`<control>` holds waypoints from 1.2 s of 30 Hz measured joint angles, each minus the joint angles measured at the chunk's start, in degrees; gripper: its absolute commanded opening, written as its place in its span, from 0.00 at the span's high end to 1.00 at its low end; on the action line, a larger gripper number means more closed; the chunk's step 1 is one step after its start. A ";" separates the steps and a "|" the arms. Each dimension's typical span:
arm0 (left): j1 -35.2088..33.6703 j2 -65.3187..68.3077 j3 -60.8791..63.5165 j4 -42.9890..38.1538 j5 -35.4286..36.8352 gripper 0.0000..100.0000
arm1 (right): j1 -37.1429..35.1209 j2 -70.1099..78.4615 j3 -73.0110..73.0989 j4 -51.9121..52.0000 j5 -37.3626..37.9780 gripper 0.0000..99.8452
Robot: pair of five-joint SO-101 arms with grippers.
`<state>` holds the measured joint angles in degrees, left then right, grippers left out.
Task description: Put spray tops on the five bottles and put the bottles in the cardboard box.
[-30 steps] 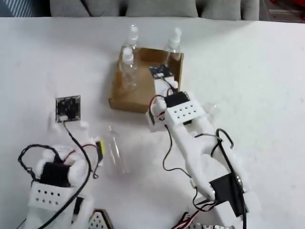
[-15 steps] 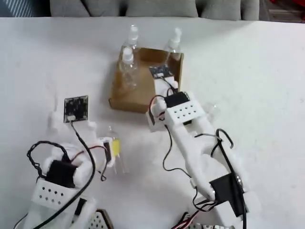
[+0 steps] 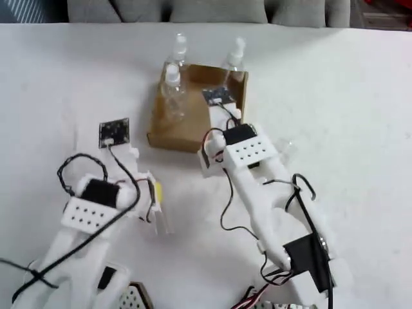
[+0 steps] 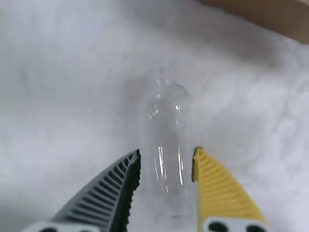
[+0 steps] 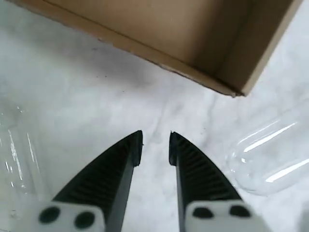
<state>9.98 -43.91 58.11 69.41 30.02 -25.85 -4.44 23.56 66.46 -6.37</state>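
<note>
Your left arm has swung forward since the earlier frame. The left gripper (image 4: pixel 166 162) now straddles the clear bottle (image 4: pixel 165 121) lying on the desk (image 3: pixel 335 77), fingers spread, one just beside each side of it. Your right gripper (image 5: pixel 154 145) hangs near the cardboard box (image 5: pixel 193 29), fingers a narrow gap apart and holding nothing. A capped bottle (image 3: pixel 172 90) stands inside the box.

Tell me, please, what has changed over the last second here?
The left gripper moved forward, toward the cardboard box, to the lying bottle, and now sits open astride it. The right gripper and the box stayed put.
</note>
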 measured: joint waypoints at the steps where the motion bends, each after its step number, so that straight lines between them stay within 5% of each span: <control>1: 0.00 1.14 -0.18 -0.35 0.09 0.74 | 0.00 0.00 0.00 0.00 0.00 0.94; 29: -3.16 28.31 -10.37 -7.74 2.73 0.78 | 0.00 0.00 0.00 0.00 2.81 0.94; 36: -3.69 31.03 -11.16 -7.74 2.73 0.68 | 0.00 0.00 0.00 0.00 2.81 0.94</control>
<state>6.29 -12.88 46.95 61.67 32.75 -25.85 -4.44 23.56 66.46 -3.56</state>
